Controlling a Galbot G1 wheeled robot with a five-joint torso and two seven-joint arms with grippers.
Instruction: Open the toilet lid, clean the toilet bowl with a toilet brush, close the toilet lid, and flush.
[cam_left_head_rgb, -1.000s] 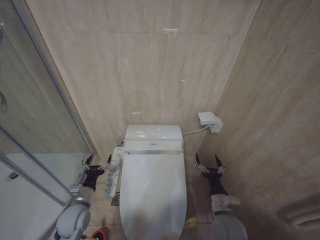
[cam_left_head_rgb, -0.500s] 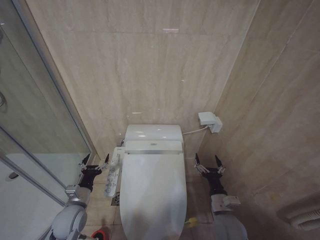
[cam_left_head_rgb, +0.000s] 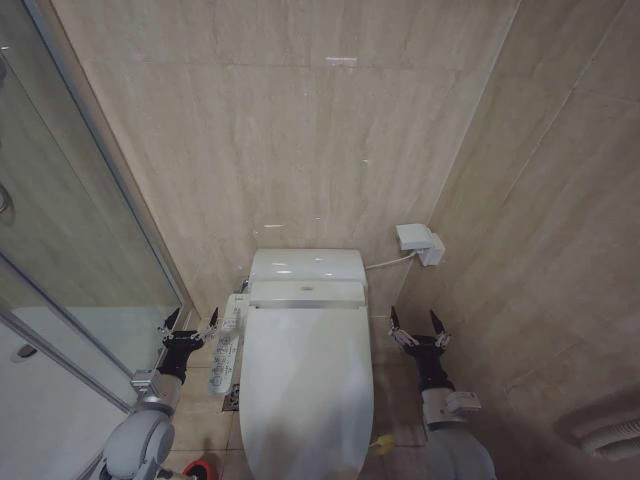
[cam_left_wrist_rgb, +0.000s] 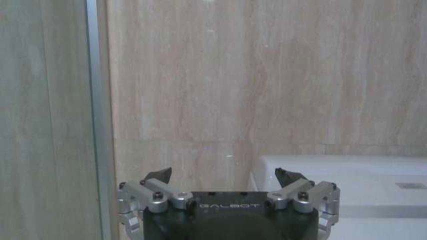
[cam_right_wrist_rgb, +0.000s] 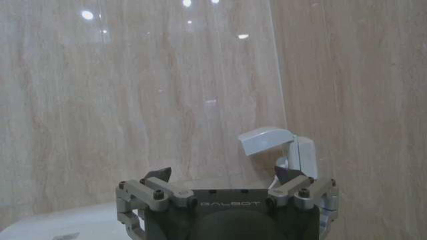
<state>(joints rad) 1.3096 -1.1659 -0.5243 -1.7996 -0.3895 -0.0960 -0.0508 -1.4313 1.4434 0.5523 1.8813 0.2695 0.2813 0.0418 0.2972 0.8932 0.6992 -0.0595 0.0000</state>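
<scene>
The toilet lid (cam_left_head_rgb: 306, 390) is a glossy white oval lying shut over the toilet bowl, which is hidden beneath it. A yellow loop (cam_left_head_rgb: 380, 444) hangs at the lid's front right edge. My left gripper (cam_left_head_rgb: 187, 321) (cam_left_wrist_rgb: 224, 176) hovers open left of the lid, beside the seat's control panel (cam_left_head_rgb: 228, 346), holding nothing. Level with it on the other side of the toilet, my right gripper (cam_left_head_rgb: 418, 322) (cam_right_wrist_rgb: 223, 174) is open and empty too. A red round holder (cam_left_head_rgb: 201, 468) peeks in at the bottom edge near my left arm; the toilet brush is hidden there.
The white tank (cam_left_head_rgb: 305, 266) (cam_left_wrist_rgb: 347, 182) stands against the beige tiled back wall. A glass shower partition (cam_left_head_rgb: 90, 260) (cam_left_wrist_rgb: 97, 100) closes off the left. A white wall box (cam_left_head_rgb: 419, 243) (cam_right_wrist_rgb: 273, 142) with a hose sits right of the tank; the right wall is close.
My left arm and gripper have shifted slightly leftward, away from the toilet. The right arm and the lid have not moved.
</scene>
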